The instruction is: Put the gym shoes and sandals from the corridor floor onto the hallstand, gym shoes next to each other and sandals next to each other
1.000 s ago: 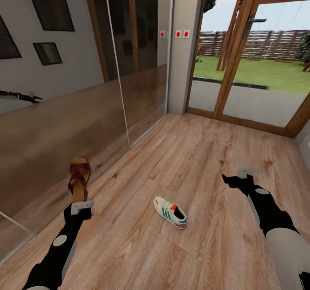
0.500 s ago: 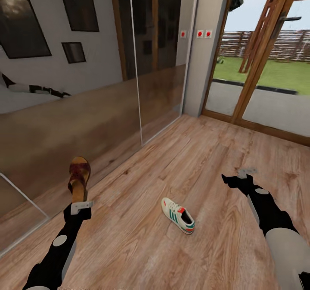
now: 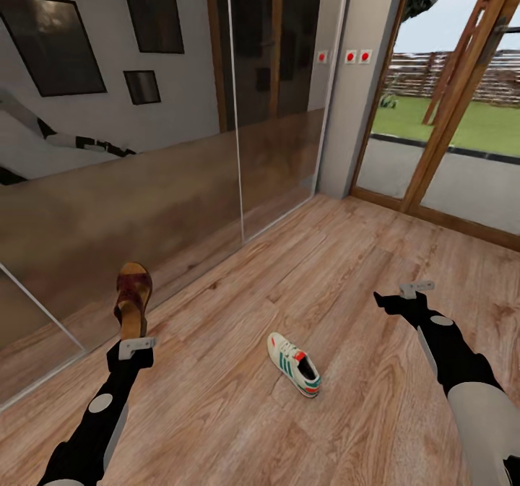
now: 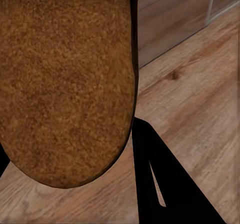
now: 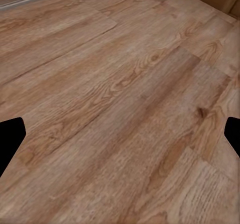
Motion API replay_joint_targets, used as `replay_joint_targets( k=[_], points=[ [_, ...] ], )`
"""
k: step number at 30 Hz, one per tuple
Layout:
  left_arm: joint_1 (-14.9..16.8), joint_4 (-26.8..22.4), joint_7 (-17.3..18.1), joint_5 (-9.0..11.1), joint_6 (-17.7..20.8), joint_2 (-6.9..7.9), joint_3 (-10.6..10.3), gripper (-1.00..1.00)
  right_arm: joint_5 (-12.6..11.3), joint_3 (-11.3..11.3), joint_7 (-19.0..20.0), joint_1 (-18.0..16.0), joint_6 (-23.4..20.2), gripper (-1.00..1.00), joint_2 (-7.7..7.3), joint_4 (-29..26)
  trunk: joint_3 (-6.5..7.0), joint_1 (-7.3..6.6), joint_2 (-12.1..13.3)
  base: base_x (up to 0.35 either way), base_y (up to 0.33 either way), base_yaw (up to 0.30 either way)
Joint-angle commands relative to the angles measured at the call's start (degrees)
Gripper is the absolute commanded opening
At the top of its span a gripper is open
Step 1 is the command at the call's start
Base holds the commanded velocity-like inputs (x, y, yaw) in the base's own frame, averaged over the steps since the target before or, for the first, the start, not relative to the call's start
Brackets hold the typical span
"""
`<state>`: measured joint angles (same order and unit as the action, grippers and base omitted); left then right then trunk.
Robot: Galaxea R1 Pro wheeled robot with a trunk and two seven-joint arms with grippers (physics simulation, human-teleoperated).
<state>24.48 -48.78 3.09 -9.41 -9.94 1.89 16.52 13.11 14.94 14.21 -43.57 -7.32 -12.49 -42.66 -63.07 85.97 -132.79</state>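
Note:
A brown sandal (image 3: 133, 297) with a dark reddish woven strap stands up from my left gripper (image 3: 136, 339), which is shut on its heel end, above the floor at the left. In the left wrist view the sandal's brown sole (image 4: 65, 84) is close up beside one dark finger (image 4: 167, 184). One white gym shoe (image 3: 293, 364) with green stripes and a red heel tab lies on the wood-plank corridor floor (image 3: 339, 255) between my arms. My right gripper (image 3: 404, 296) hangs open and empty at the right; its fingertips (image 5: 10, 139) frame bare planks. The hallstand is out of view.
Mirrored sliding wardrobe doors (image 3: 180, 183) run along the left side. A grey pillar with red switches (image 3: 347, 96) stands ahead, and wood-framed glass doors (image 3: 448, 132) to a garden are at the right.
The whole picture has shifted to the right, so the camera has turned left. Both arms keep their poses and the sandal stays in the left gripper.

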Motion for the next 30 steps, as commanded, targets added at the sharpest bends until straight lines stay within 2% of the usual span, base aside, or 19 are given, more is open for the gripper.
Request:
replay_joint_targets(
  k=[1,8,12,15,19,28,30],
  points=[
    [0.04,0.00,0.41,-0.78,-0.17,-0.05,0.27,-1.00,0.58,0.26,0.47,-0.03,-0.23,1.00,0.03,-0.12,-0.04,-0.01,-0.02,0.000,-0.025,0.005],
    [0.04,0.00,0.44,-0.79,-0.17,-0.05,0.26,-1.00,0.56,0.30,0.46,-0.03,-0.16,1.00,-0.13,-0.14,-0.04,-0.01,-0.02,0.000,-0.009,0.001],
    [0.04,-0.07,0.42,-0.79,-0.17,-0.05,0.22,-1.00,0.52,0.34,0.47,-0.03,-0.15,1.00,-1.49,-0.10,-0.04,-0.01,-0.02,0.000,-0.179,0.132],
    [0.04,-0.04,0.42,-0.79,-0.17,-0.07,0.20,-1.00,0.52,0.30,0.47,-0.03,-0.15,1.00,-1.88,-0.03,-0.04,-0.01,-0.02,0.000,-0.230,0.245],
    [0.04,-0.03,0.42,-0.79,-0.17,-0.07,0.19,-1.00,0.55,0.21,0.47,-0.03,-0.15,1.00,-1.90,0.20,-0.04,-0.01,-0.02,0.000,-0.215,0.148],
    [0.04,-0.07,0.36,-0.72,-0.08,-0.05,0.18,-1.00,0.51,0.17,0.47,0.21,-0.10,1.00,-1.81,0.21,-0.04,-0.01,-0.02,0.000,-0.203,0.014],
    [0.05,-0.06,0.89,0.26,-0.02,-0.47,-0.27,-1.00,0.27,-0.26,0.49,0.87,0.55,1.00,-1.15,0.87,-0.05,-0.01,-0.02,0.000,0.000,0.000]
  ],
)
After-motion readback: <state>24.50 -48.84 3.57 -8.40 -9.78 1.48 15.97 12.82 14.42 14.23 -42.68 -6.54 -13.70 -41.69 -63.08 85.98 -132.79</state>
